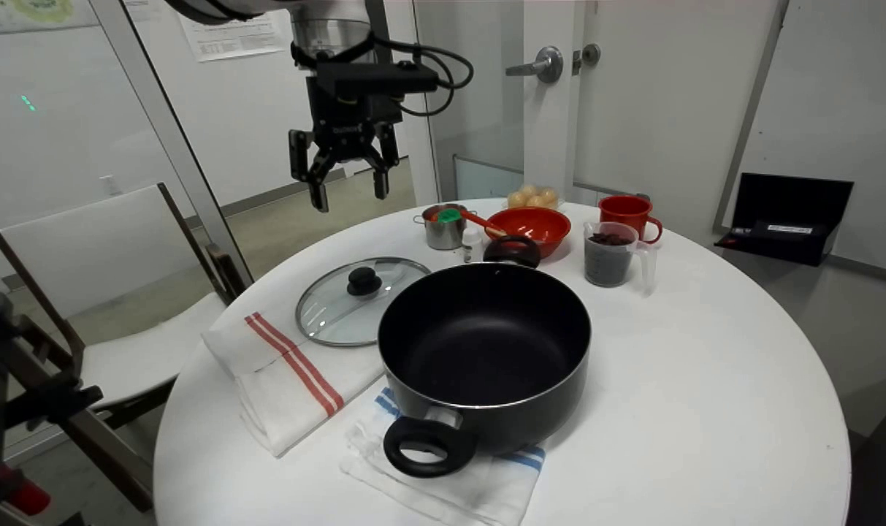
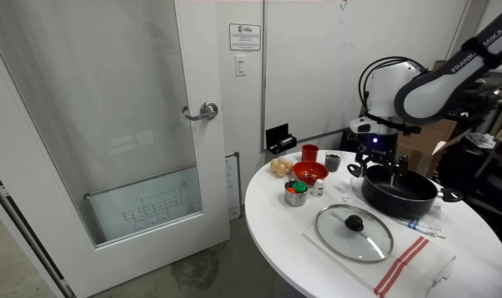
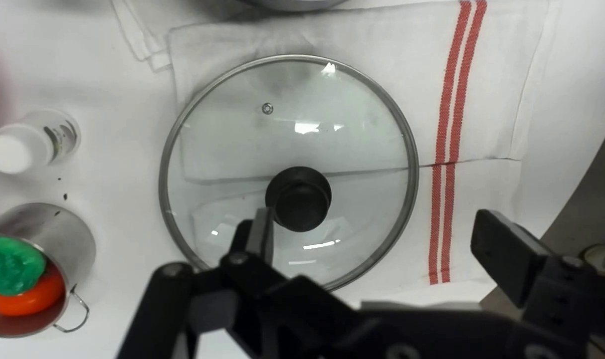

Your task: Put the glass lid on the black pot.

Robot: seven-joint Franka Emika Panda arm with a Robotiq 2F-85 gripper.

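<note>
The glass lid lies knob up, partly on a red-striped towel, in both exterior views and in the wrist view. Its black knob stands at its centre. The black pot stands uncovered beside the lid, with nothing visible inside; it also shows in an exterior view. Only its edge shows in the wrist view. My gripper is open and empty, well above the table; it also shows in an exterior view. In the wrist view, the knob appears near the left fingertip.
A steel cup with toy vegetables, a white bottle, a red bowl, a red mug, a measuring cup and eggs stand beyond the lid. The red-striped towel and a blue-striped cloth lie flat.
</note>
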